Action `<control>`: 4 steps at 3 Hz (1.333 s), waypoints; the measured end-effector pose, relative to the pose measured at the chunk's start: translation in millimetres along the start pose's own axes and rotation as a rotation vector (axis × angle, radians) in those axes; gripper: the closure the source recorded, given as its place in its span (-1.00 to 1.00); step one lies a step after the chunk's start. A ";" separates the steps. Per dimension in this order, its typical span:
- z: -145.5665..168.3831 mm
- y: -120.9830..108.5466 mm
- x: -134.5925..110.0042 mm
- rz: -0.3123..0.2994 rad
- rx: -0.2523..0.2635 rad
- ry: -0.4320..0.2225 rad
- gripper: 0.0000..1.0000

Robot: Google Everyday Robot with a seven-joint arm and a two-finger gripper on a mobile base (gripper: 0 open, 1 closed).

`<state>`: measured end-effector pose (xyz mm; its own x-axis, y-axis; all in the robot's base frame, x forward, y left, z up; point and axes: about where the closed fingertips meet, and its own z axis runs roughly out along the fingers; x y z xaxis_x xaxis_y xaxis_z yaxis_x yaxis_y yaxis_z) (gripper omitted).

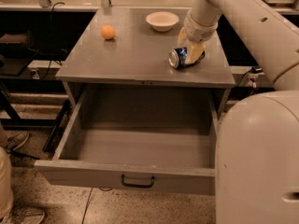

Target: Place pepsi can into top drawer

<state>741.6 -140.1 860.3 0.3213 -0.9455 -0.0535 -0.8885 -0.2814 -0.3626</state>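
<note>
The pepsi can (180, 58) lies on its side on the grey table top (131, 55), near the right front edge, with its silver end facing left. My gripper (190, 50) is down at the can's right end, over it and touching it. The top drawer (126, 177) is pulled wide open below the table. Its inside is bare and its dark handle (138, 182) sits at the centre of the front panel.
An orange ball (108, 31) sits at the table's back left. A white bowl (162, 20) stands at the back, just left of my arm (243, 17). My pale base (259, 162) fills the right foreground beside the drawer.
</note>
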 end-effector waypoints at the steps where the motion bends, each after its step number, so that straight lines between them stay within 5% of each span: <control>1: 5.9 -0.3 -9.9 -0.011 -0.006 -0.024 0.93; 2: 5.9 -0.3 -10.2 -0.012 -0.006 -0.024 -0.46; 4: 16.6 2.1 -45.5 -0.048 -0.014 -0.096 0.35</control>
<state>730.6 -95.0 846.5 0.3929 -0.9109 -0.1259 -0.8756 -0.3287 -0.3539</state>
